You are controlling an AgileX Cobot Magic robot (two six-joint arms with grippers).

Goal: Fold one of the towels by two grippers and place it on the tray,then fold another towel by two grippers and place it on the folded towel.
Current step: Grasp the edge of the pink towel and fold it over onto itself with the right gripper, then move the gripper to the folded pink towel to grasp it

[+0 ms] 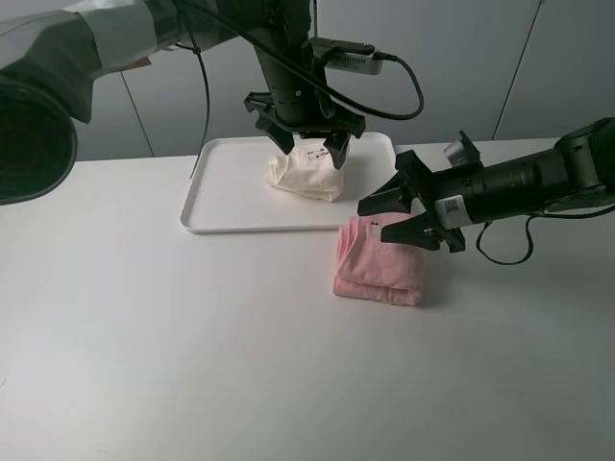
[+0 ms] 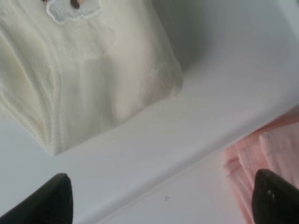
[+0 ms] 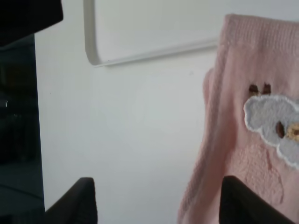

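Note:
A folded cream towel point(image 1: 306, 174) lies on the white tray point(image 1: 229, 188) at the back of the table; it fills the upper left of the left wrist view point(image 2: 88, 79). My left gripper point(image 1: 309, 144) hangs open just above it, holding nothing; its fingertips point(image 2: 51, 198) show dark at the edge of the wrist view. A folded pink towel point(image 1: 380, 259) lies on the table in front of the tray's right corner, with a small animal patch point(image 3: 275, 123). My right gripper point(image 1: 402, 213) is open, just over the pink towel's far right edge, with its fingers point(image 3: 243, 200) apart.
The white table point(image 1: 192, 355) extends to the front and left. The tray's rim point(image 3: 140, 57) runs close to the pink towel. A grey wall stands behind the table. A cable point(image 1: 504, 252) trails from the right arm.

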